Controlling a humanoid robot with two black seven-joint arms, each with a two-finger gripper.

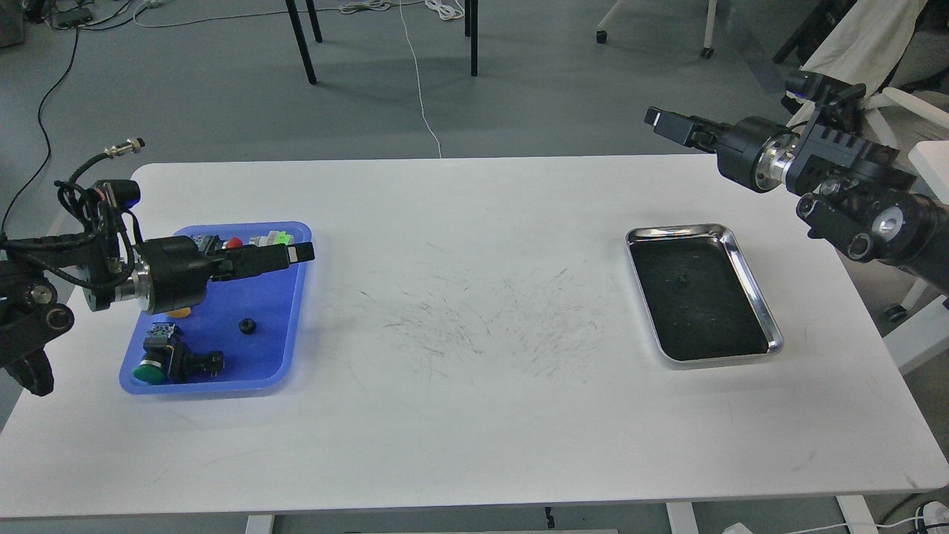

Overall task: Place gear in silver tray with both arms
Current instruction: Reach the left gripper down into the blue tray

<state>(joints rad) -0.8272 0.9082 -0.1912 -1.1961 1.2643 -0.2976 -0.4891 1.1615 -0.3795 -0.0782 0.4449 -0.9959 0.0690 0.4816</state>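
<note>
A small black gear (247, 325) lies on the floor of the blue plastic tray (276, 348) at the left. My left gripper (296, 254) hangs low over that tray's back right part, behind and to the right of the gear. Its fingers are seen side-on as one dark bar, so its state is unclear. The silver tray (678, 231) sits at the right of the table with one small dark piece (682, 280) on its bottom. My right gripper (662, 123) is raised beyond the table's far right edge, behind the silver tray, with its fingers not told apart.
The blue tray also holds a green push button (150, 371), a black switch body (194, 362), a red button (234, 242) and a grey-green connector (273, 238), partly hidden by my left arm. The white table (474, 415) has scuff marks in the middle. Chair legs stand behind it.
</note>
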